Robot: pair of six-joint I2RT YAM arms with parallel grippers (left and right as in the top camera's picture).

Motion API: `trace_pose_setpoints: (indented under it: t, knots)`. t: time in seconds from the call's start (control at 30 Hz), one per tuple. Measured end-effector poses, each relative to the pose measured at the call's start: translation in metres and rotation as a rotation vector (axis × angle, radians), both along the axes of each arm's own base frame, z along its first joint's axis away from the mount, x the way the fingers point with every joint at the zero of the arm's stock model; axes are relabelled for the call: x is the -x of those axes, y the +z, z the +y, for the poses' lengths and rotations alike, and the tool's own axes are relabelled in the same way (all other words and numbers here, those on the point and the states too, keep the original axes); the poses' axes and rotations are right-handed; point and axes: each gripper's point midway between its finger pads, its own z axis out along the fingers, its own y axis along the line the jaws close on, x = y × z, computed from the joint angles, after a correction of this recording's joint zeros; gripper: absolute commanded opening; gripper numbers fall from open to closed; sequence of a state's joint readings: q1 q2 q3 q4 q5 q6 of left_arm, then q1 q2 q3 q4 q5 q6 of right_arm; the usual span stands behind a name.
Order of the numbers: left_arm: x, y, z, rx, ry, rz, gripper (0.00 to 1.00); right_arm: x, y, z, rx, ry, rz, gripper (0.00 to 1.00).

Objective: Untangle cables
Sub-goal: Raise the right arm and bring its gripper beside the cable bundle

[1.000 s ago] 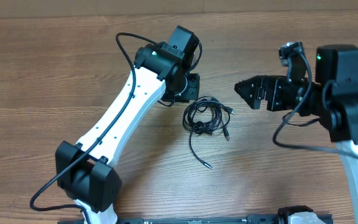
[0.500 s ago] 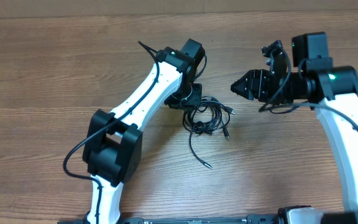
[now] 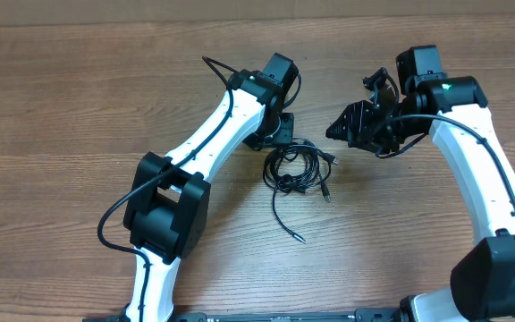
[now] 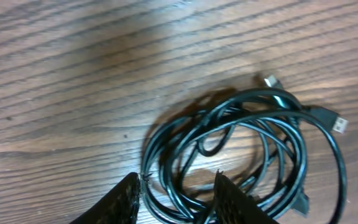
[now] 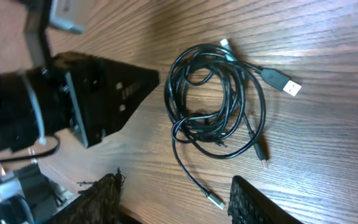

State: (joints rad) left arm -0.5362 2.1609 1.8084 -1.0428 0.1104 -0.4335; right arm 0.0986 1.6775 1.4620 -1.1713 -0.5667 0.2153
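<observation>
The cables (image 3: pixel 295 170) are thin black cords coiled in a tangled bundle on the wooden table, with one loose end trailing toward the front (image 3: pixel 299 238) and plugs at the right side. My left gripper (image 3: pixel 277 136) is open, low at the bundle's upper left edge; in the left wrist view its fingers (image 4: pixel 178 186) straddle several strands of the cables (image 4: pixel 241 143). My right gripper (image 3: pixel 336 131) is open and empty, hovering to the right of the bundle. The right wrist view shows its fingers (image 5: pixel 176 196) above the cables (image 5: pixel 216 106) and the left gripper (image 5: pixel 104 93).
The wooden table (image 3: pixel 79 116) extends around the bundle. The left arm's white links (image 3: pixel 204 161) cross the table's left middle, and the right arm (image 3: pixel 481 170) stands along the right side.
The right gripper has moved left and slightly to the front, toward the bundle. The left arm has swung, its gripper staying at the bundle's upper left. The cables lie as before.
</observation>
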Motion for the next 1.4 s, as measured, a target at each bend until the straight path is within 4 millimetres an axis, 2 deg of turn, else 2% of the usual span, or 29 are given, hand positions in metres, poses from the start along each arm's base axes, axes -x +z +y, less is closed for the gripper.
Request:
trace_pose_setpoints:
  t: [0.17,0.23,0.4,0.53,0.7,0.77,0.83,0.97,1.1,1.3,1.4]
  knots:
    - [-0.001,-0.002,0.003,-0.018,0.001,-0.006,0.34,0.001,-0.020,-0.008,0.045,-0.066,0.072,0.53]
    - [-0.003,-0.004,0.002,-0.019,-0.010,-0.014,0.31,0.006,-0.031,-0.012,0.072,-0.094,0.110,0.53]
    - [-0.006,-0.022,0.001,-0.036,-0.040,-0.001,0.23,0.013,-0.048,-0.020,0.118,-0.153,0.175,0.50]
    - [-0.004,-0.036,0.002,-0.052,-0.046,0.024,0.25,0.012,-0.053,-0.023,0.130,-0.205,0.196,0.49]
    - [-0.011,-0.036,-0.002,-0.037,-0.048,-0.005,0.25,0.005,-0.056,-0.025,0.158,-0.250,0.178,0.45]
    - [-0.011,-0.036,-0.002,-0.037,-0.048,-0.005,0.13,0.004,-0.056,-0.022,0.172,-0.247,0.169,0.45]
    - [-0.009,-0.036,-0.001,-0.040,-0.051,0.000,0.10,0.005,-0.057,-0.018,0.182,-0.238,0.168,0.45]
    - [-0.005,-0.036,-0.002,-0.033,-0.101,0.013,0.16,0.008,-0.058,-0.011,0.195,-0.221,0.167,0.45]
    - [-0.003,-0.036,-0.006,-0.013,-0.156,0.014,0.29,0.012,-0.059,-0.003,0.217,-0.216,0.169,0.45]
    - [-0.001,-0.036,-0.007,-0.007,-0.182,0.019,0.34,0.012,-0.062,0.005,0.274,-0.209,0.142,0.47]
    - [0.000,-0.036,-0.007,-0.008,-0.184,0.021,0.35,0.010,-0.062,0.006,0.287,-0.228,0.131,0.69]
